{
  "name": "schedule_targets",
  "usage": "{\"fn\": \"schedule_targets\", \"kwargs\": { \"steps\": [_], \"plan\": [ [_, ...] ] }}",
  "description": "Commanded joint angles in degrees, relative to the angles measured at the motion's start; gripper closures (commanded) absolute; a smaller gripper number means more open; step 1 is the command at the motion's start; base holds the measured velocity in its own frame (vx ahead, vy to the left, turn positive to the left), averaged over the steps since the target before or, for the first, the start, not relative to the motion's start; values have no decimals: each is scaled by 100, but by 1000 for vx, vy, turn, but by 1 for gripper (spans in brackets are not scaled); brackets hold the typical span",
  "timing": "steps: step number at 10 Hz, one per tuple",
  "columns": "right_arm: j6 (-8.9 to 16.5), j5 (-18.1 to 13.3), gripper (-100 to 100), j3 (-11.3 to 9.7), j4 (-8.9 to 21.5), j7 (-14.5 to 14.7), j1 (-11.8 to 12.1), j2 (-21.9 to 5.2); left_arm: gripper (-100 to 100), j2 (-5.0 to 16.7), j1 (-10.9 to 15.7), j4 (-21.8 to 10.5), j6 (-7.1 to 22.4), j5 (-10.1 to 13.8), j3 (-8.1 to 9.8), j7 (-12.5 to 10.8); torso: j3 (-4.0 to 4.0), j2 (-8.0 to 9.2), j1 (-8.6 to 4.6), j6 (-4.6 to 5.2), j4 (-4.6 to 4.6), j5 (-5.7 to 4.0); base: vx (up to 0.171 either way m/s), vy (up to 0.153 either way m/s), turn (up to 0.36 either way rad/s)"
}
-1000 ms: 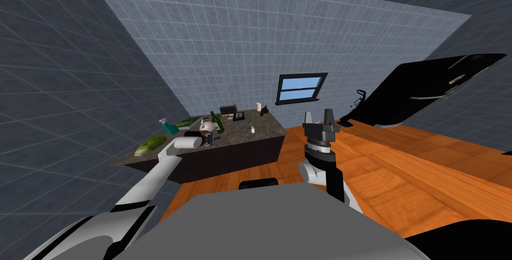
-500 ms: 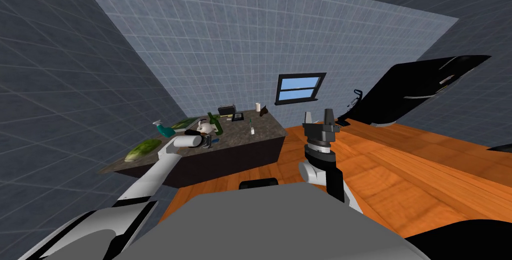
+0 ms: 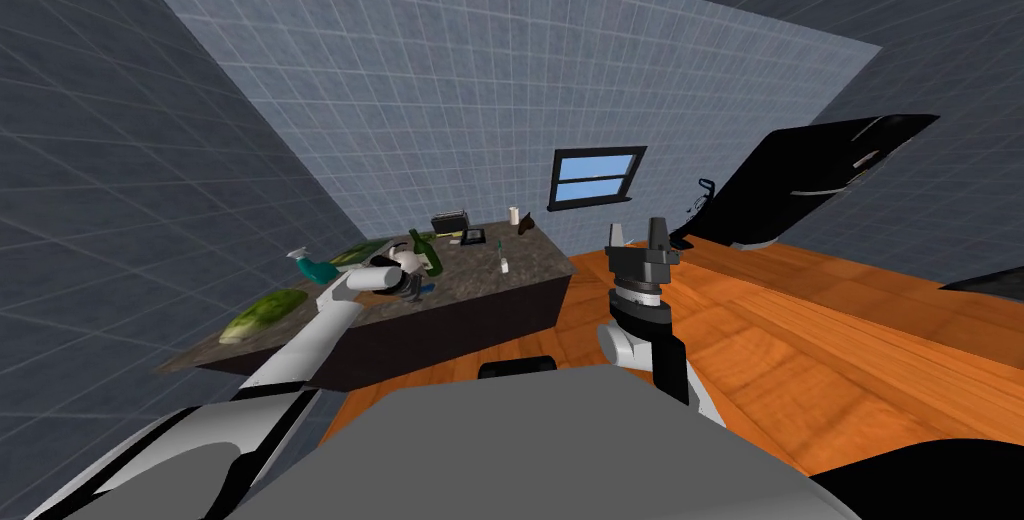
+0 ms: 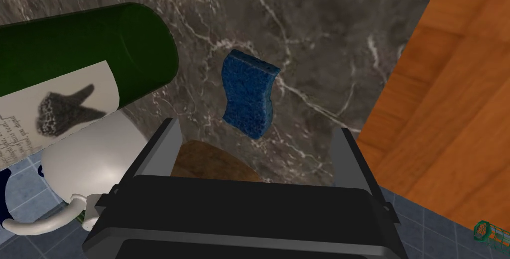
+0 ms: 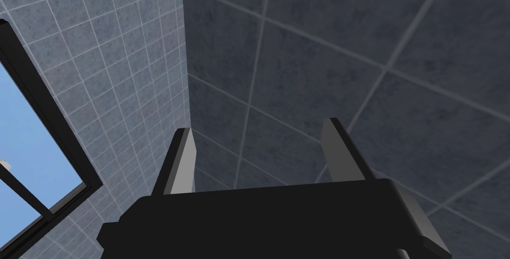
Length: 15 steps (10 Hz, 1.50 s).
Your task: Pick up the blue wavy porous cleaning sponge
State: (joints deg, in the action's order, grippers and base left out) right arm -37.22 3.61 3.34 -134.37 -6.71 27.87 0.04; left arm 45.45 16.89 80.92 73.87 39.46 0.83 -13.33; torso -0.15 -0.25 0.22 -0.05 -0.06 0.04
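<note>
The blue wavy sponge (image 4: 249, 94) lies flat on the dark marbled countertop (image 4: 318, 47), close to its edge above the orange floor. My left gripper (image 4: 256, 144) hangs open just short of it, its fingers (image 4: 167, 144) wider than the sponge and not touching it. In the head view the left gripper (image 3: 413, 287) reaches over the counter's near side, with the sponge (image 3: 429, 290) as a small blue spot beside it. My right gripper (image 3: 637, 234) is held upright in front of my chest, open and empty.
A green labelled bottle (image 4: 79, 66) and a white teapot (image 4: 92, 164) crowd the left finger, and a brown object (image 4: 209, 164) lies under the gripper. The counter (image 3: 520, 269) also bears a teal spray bottle (image 3: 312, 266), a leafy green vegetable (image 3: 262, 312), a toaster (image 3: 451, 221) and a small bottle (image 3: 504, 259).
The whole head view has shifted, so my head or base has moved a little. My left hand has crept slightly farther over the counter. The right arm has not moved.
</note>
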Motion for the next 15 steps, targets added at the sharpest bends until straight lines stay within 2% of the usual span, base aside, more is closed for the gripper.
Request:
{"fn": "schedule_targets", "kwargs": {
  "steps": [1, 2, 3, 6, 7, 9, 13, 14, 15],
  "plan": [
    [0, 0, 0, 0, 0, 0, 0, 0, -100, 15, 60, -77, 286, 65, -11, 17, 0, 0, 0, 0, 0, 0, 63, 46, -47],
    [0, 0, 0, 0, 0, 0, 0, 0, -100, 38, 162, -225, 458, 189, -29, 52, 1, 4, -3, -2, 0, 0, 69, 29, -63],
    [0, 0, 0, 0, 0, 0, 0, 0, -100, 38, 162, -225, 613, 189, -29, 52, 1, 2, -8, -1, 0, -1, 59, 30, -35],
    [0, 0, 0, 0, 0, 0, 0, 0, -100, 60, 335, -489, 1089, 404, -63, 124, 5, 10, -5, -2, 1, 0, 49, 48, -54],
    [0, 0, 0, 0, 0, 0, 0, 0, -100, 60, 335, -489, 1146, 404, -63, 124, 5, 9, -2, -1, 1, 0, 52, 34, -29],
    [0, 0, 0, 0, 0, 0, 0, 0, -100, 60, 464, -697, 1501, 570, -93, 191, 3, 5, -8, -1, 1, -1, 72, 46, -60],
    [0, 0, 0, 0, 0, 0, 0, 0, -100, 42, 568, -875, 1911, 712, -122, 258, 4, 9, -5, -2, 1, 0, 50, 46, -34],
    [0, 0, 0, 0, 0, 0, 0, 0, -100, 40, 578, -883, 1835, 682, -127, 254, 6, 11, -5, -3, 2, 0, 18, 20, -8],
    [0, 0, 0, 0, 0, 0, 0, 0, 0, 39, 580, -887, 1855, 686, -128, 258, 10, 19, -13, -3, 3, -1, 0, 0, 0]
  ]
}}
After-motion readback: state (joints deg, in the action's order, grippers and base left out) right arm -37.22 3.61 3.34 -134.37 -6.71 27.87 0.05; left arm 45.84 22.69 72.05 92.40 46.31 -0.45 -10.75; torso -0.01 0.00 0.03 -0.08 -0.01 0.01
